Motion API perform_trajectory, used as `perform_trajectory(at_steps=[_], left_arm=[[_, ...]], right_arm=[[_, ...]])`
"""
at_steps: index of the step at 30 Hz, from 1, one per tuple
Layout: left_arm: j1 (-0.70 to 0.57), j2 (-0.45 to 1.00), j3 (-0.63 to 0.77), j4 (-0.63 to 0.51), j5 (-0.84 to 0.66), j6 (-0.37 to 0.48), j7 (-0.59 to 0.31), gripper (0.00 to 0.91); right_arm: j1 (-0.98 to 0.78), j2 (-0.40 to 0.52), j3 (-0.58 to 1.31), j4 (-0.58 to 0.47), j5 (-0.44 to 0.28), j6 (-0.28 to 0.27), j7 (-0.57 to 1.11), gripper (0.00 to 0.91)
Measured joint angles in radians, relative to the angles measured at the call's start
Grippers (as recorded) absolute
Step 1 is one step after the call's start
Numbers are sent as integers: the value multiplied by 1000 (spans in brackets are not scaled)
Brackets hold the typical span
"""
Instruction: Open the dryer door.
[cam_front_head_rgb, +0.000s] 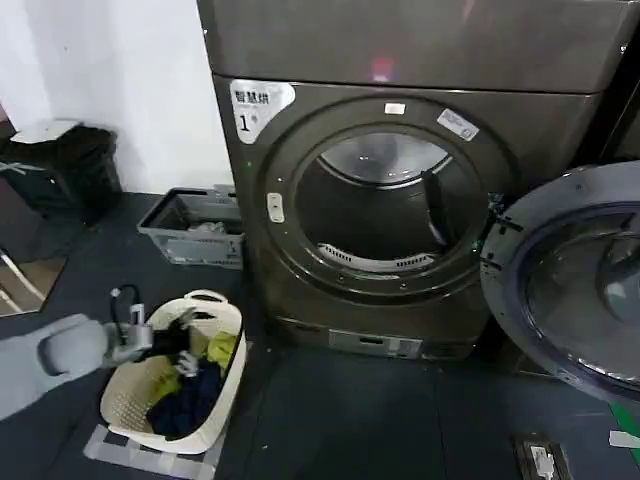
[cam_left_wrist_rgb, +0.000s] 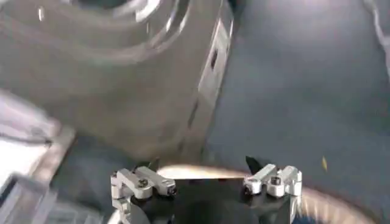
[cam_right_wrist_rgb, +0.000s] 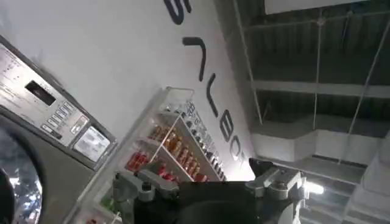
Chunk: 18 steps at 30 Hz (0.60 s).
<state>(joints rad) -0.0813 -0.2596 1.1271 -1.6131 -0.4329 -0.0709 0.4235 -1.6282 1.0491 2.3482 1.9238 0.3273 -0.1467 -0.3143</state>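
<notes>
The dryer (cam_front_head_rgb: 400, 200) stands at centre in the head view, dark grey-brown, with a white "1" sticker (cam_front_head_rgb: 258, 106) at its upper left corner. Its round drum mouth (cam_front_head_rgb: 385, 205) is uncovered, and the steel drum shows inside. The door (cam_front_head_rgb: 570, 285) is swung fully out to the right, hinged at the mouth's right edge; its grey inner side and tinted glass face the camera, and its far edge runs out of the picture.

The left hand (cam_front_head_rgb: 160, 340) is low at the left, well apart from the door and to the left of the dryer. It hangs over a white laundry basket (cam_front_head_rgb: 215, 300) that sits on the dark floor (cam_front_head_rgb: 340, 420) and holds yellow-green and dark blue clothes (cam_front_head_rgb: 195, 385). In the left wrist view, the left hand (cam_left_wrist_rgb: 207, 182) has its two fingers spread wide with nothing between them; the dryer's lower front corner (cam_left_wrist_rgb: 152, 91) and the floor lie beyond.

A grey crate (cam_front_head_rgb: 195, 228) sits on the floor beside the dryer's left side.

In the right wrist view, the right hand (cam_right_wrist_rgb: 207, 185) points up and away from the dryer, its fingers wide and empty. Beyond it are a machine's control panel (cam_right_wrist_rgb: 49, 103), shelves of goods (cam_right_wrist_rgb: 177, 152) and a wall with large lettering (cam_right_wrist_rgb: 207, 67).
</notes>
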Motion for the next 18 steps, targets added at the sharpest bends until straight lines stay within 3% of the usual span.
perform_trajectory(at_steps=[12,18], left_arm=[[164,77,-157,56,72,48,87,907],[329,114,-335,73,95,73,123,907]], right_arm=[[-8,8,15,-1,1,1,-4,907],[-1,15,2,5,1,1,-4,907]])
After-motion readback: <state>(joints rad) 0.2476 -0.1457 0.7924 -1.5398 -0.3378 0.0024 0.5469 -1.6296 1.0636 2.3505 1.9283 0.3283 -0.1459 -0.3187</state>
